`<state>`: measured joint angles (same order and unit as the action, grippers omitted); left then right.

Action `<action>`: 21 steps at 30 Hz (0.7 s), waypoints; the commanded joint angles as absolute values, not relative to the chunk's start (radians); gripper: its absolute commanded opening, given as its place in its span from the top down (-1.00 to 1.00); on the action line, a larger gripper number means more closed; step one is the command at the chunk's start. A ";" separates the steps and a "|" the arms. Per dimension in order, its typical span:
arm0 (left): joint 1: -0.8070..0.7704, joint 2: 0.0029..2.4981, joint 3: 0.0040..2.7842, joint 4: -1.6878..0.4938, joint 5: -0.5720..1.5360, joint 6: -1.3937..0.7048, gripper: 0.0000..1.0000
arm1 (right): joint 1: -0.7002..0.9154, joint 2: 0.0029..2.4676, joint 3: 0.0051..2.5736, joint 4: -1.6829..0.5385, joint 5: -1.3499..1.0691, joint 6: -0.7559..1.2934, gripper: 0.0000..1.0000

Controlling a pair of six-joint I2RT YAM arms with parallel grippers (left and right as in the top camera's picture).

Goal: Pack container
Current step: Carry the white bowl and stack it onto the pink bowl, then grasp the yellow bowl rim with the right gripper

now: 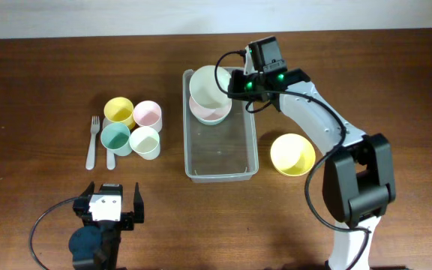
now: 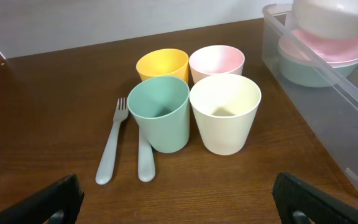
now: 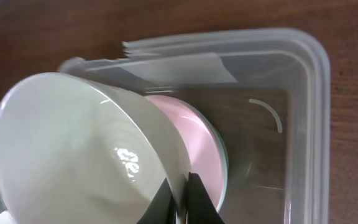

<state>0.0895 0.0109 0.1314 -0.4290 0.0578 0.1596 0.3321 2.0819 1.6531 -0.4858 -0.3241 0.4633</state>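
The clear container [image 1: 242, 166] lies mid-table, its white label at the far short end [image 3: 179, 65]. Inside its far end a pink bowl [image 1: 205, 115] sits nested in a pale green bowl [image 2: 309, 73]. My right gripper [image 1: 235, 87] is shut on the rim of a cream bowl [image 1: 208, 86], holding it tilted above the pink bowl; it also shows in the right wrist view [image 3: 79, 155], pinched between the fingers [image 3: 180, 205]. My left gripper [image 1: 111, 206] is open and empty near the front edge, its fingers wide apart [image 2: 173, 202].
Yellow [image 1: 118, 110], pink [image 1: 147, 114], teal [image 1: 115, 138] and cream [image 1: 145, 142] cups stand left of the container. A grey fork [image 1: 92, 142] and spoon [image 1: 111, 159] lie beside them. A yellow bowl [image 1: 292, 154] sits right of the container.
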 commanded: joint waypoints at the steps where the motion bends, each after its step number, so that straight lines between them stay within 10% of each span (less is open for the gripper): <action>1: 0.094 0.006 0.126 -0.427 0.075 0.147 -1.00 | 0.340 2.077 1.695 -0.472 -0.455 0.359 0.40; 13: 0.094 0.006 0.126 -0.427 0.075 0.147 -1.00 | 0.057 1.805 1.885 -1.047 -0.359 0.338 0.58; 21: 0.094 0.006 0.126 -0.427 0.075 0.147 -1.00 | -0.092 1.854 1.594 -1.249 -0.224 0.284 0.23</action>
